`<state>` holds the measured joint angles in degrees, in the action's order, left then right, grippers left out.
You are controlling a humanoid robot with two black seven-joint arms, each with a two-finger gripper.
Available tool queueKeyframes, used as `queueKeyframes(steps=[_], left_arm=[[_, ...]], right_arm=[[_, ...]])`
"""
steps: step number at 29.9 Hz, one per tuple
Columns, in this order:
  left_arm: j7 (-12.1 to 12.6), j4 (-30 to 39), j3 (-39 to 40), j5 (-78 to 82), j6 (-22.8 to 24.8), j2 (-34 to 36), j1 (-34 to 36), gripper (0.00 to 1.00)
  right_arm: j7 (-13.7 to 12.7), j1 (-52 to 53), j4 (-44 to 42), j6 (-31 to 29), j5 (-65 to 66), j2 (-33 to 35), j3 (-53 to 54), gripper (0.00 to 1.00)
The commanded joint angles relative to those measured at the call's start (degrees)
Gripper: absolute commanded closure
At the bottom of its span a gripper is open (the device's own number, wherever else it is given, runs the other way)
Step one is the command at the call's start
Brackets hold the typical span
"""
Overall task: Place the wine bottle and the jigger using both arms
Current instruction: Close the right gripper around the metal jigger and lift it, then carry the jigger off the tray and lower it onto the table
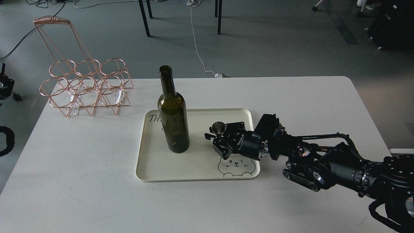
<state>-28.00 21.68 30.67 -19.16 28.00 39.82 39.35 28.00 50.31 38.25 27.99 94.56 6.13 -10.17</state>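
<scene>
The wine bottle (173,124) is dark olive-green and stands upright on the cream tray (155,168), in its left half. The jigger (218,128) is small and silver and stands upright in the tray's right half. My right gripper (214,137) reaches in from the right, and its fingers close around the jigger's lower half, which they hide. The bottle stands apart from this gripper, to its left. Of my left arm only dark parts (5,85) show at the left edge, off the table. Its fingers cannot be told apart.
A copper wire bottle rack (85,87) stands at the table's back left corner. The tray has a bear drawing (237,166) at its front right. Chair legs (145,19) and a white cable (197,48) are on the floor behind the table.
</scene>
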Motion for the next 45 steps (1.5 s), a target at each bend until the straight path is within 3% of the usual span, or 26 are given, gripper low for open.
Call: queueKeyframes(steps=[1, 12, 22, 28, 35, 45], left_arm=[[0.00, -0.06, 0.09, 0.00, 0.00, 0.08, 0.02, 0.01], [0.00, 0.02, 0.00, 0.00, 0.00, 1.75, 0.02, 0.01], [0.00, 0.02, 0.09, 0.00, 0.00, 2.19, 0.46, 0.01], [0.00, 0.11, 0.09, 0.08, 0.00, 2.10, 0.55, 0.01], [0.00, 0.64, -0.09, 0.17, 0.00, 1.75, 0.98, 0.01], [0.00, 0.64, -0.17, 0.17, 0.00, 1.49, 1.25, 0.01]], right_arm=[[0.00, -0.56, 0.07, 0.01, -0.08, 0.11, -0.11, 0.94], [0.00, 0.67, 2.61, 0.01, -0.52, 4.05, 4.01, 0.95], [0.00, -0.12, 6.48, 0.01, -1.40, 16.96, 15.17, 0.96], [0.00, -6.35, 7.19, 0.01, -4.73, 23.48, 20.80, 0.96], [0.00, -12.24, 5.79, 0.01, -8.95, 25.24, 20.98, 0.96], [0.00, -14.10, -2.74, 0.01, -12.56, 23.57, 20.90, 0.95]])
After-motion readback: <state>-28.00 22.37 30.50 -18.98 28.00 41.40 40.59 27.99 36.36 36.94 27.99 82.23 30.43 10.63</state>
